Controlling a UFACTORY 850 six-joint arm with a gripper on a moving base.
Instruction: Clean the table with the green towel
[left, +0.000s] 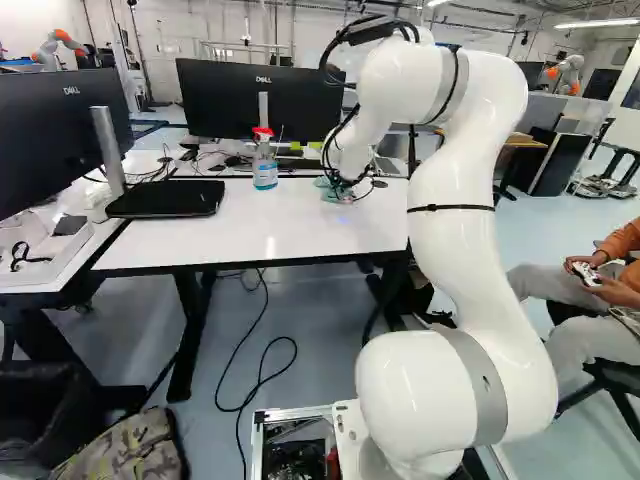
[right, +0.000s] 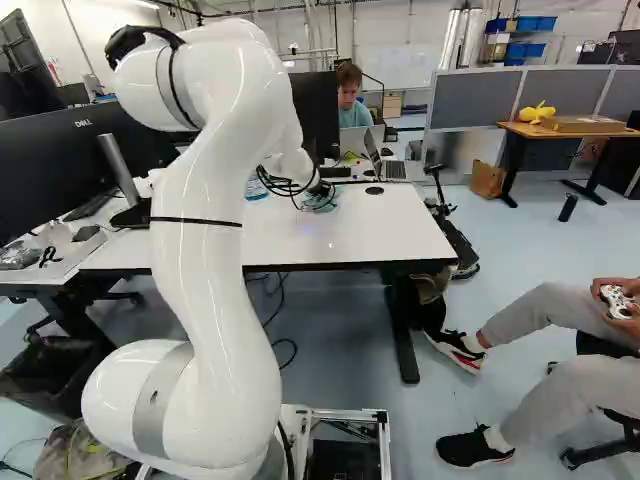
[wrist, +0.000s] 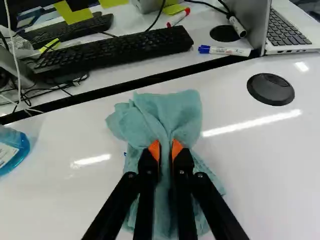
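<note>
While the arm (left: 470, 200) bends over the white table (left: 200, 245), its black gripper (right: 318, 190) points down near the far edge of the top. In the wrist view, the gripper (wrist: 165, 151) is closed on the blue-green towel (wrist: 182, 112), with a gathered fold pinched between the orange pads (wrist: 153, 149) of its two fingers. The cloth bunches ahead of the fingertips, and the rest spreads beneath and to both sides of the fingers, on the tabletop. A spray bottle (left: 265, 165) with a red head and blue liquid stands upright on the same table, apart from the towel, to its left in the left base view. To the right of the towel in the right base view, a round black cover (wrist: 270, 90) sits in the table's surface. Beyond a dark gap, a second table (wrist: 150, 62) carries a black keyboard (wrist: 115, 50), a marker (wrist: 225, 51) with a blue cap and an open laptop (wrist: 292, 32); the marker lies just beside the laptop. At the left of the left base view, a black monitor (left: 60, 130) rises on a grey stand (left: 108, 150), and another monitor (left: 225, 95) stands behind the spray bottle. Dark cables (left: 335, 140) loop around the arm's wrist above the towel.
</note>
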